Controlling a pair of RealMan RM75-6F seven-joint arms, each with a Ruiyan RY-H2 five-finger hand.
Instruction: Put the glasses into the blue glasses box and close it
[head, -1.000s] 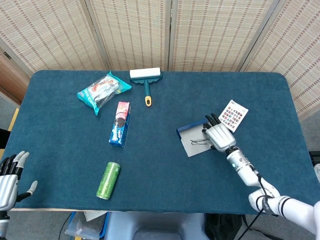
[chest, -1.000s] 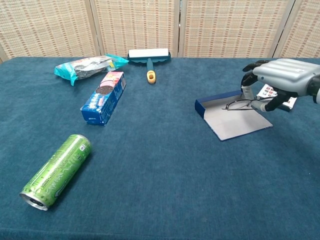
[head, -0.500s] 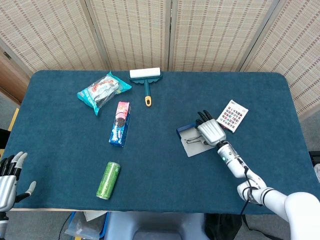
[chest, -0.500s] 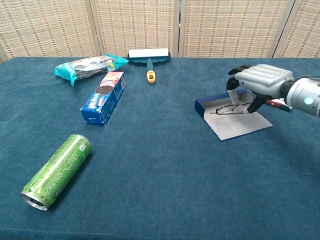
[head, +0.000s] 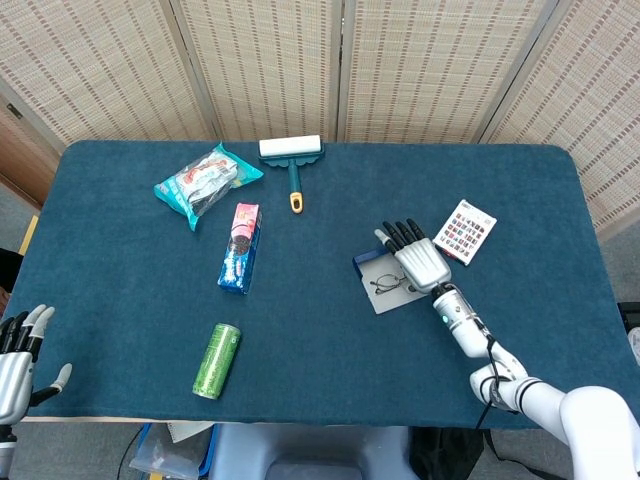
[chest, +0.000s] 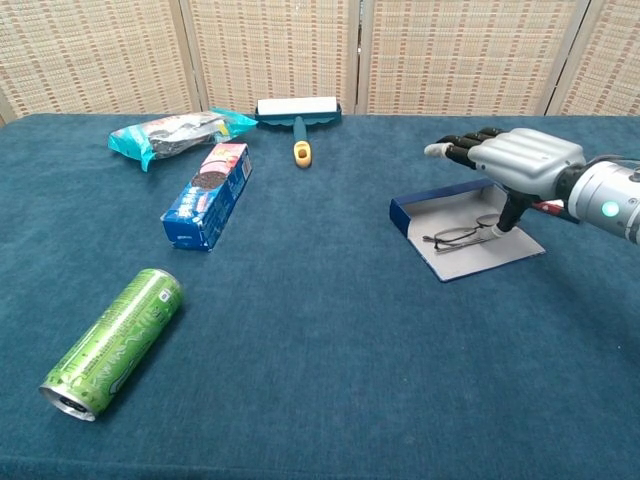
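The blue glasses box (head: 366, 262) lies open on the right half of the table, its grey lining facing up (chest: 470, 256). Thin wire-rimmed glasses (head: 388, 285) lie on that lining (chest: 459, 236), near its front part. My right hand (head: 417, 260) hovers over the box's right side with its fingers stretched out flat, holding nothing; its thumb points down close to the right end of the glasses. Off the table's front left corner, my left hand (head: 17, 361) hangs open and empty, seen only in the head view.
A patterned card (head: 466, 231) lies just right of the box. On the left half are a green can (chest: 112, 342), a blue biscuit box (chest: 207, 194), a snack bag (head: 205, 182) and a lint roller (head: 291, 155) at the back.
My right hand carried the glasses leftward over the box, let go of them and straightened its fingers. The glasses now lie on the lining. The left hand has barely moved.
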